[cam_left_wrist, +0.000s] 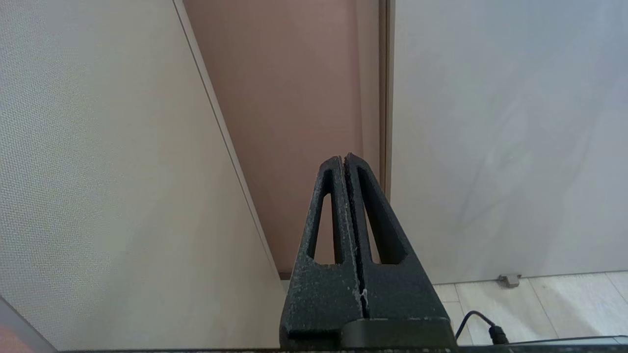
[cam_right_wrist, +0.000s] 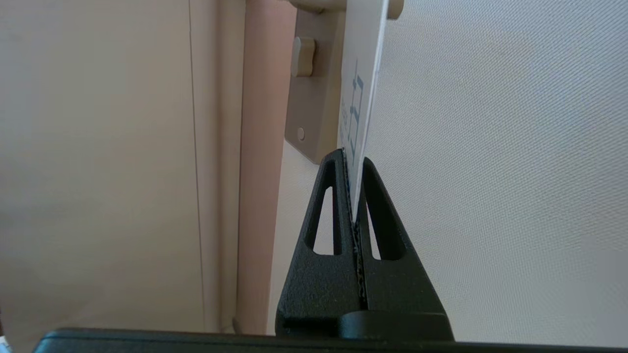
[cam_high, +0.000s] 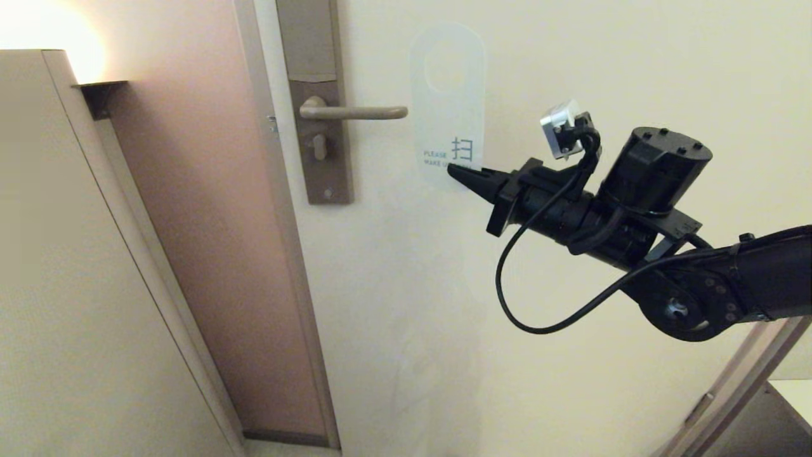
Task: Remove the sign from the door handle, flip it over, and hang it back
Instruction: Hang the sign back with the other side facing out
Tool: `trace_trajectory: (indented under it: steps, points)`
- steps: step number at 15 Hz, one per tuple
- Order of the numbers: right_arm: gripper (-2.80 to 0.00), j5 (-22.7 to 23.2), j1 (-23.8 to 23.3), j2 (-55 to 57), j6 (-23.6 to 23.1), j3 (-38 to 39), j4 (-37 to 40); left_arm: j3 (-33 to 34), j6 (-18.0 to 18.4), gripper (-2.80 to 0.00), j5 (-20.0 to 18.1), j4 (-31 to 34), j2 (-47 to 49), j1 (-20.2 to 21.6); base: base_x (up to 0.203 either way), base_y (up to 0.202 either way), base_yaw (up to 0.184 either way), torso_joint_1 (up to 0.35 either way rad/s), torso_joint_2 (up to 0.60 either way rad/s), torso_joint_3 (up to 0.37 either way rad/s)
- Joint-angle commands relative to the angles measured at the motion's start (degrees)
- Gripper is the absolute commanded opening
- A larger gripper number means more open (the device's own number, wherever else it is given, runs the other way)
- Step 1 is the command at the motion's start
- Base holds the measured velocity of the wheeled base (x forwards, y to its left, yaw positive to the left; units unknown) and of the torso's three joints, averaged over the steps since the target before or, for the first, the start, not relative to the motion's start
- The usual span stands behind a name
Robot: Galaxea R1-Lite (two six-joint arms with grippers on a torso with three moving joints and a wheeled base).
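Note:
The sign [cam_high: 447, 108] is off the door handle [cam_high: 355, 113] and stands upright just right of the lever's free tip, in front of the door. Its white side with a dark character faces me, and its hole is at the top. My right gripper [cam_high: 458, 172] is shut on the sign's bottom edge. In the right wrist view the sign [cam_right_wrist: 360, 88] rises edge-on from between the closed fingers of the right gripper [cam_right_wrist: 354, 159], with the door handle [cam_right_wrist: 309, 4] partly seen beyond it. My left gripper [cam_left_wrist: 343, 159] is shut on nothing, low down and facing the door's edge.
A small thumb-turn knob [cam_high: 319, 147] sits on the brown backplate [cam_high: 330, 178] below the lever. The door frame [cam_high: 279, 254] and a side wall panel [cam_high: 95, 285] lie to the left. A floor door stop [cam_left_wrist: 509, 280] shows in the left wrist view.

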Motion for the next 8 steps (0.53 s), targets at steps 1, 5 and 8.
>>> trace_trajectory:
  steps: [1,5,8]
  points:
    - [-2.80,0.2,0.1,1.6,0.0,-0.4,-1.1,0.0,0.0,-2.80,0.0,0.0,0.1,0.0,0.000,0.000,0.000,0.000,0.00,0.000]
    - [-2.80,-1.4,0.1,3.8,0.0,-3.6,-1.4,0.0,0.0,-2.80,0.0,0.0,0.1,0.0,0.000,0.000,0.000,0.000,0.00,0.000]
    - [-2.80,-1.8,0.1,5.4,0.0,-5.0,-1.4,0.0,0.0,-2.80,0.0,0.0,0.1,0.0,0.000,0.000,0.000,0.000,0.00,0.000]
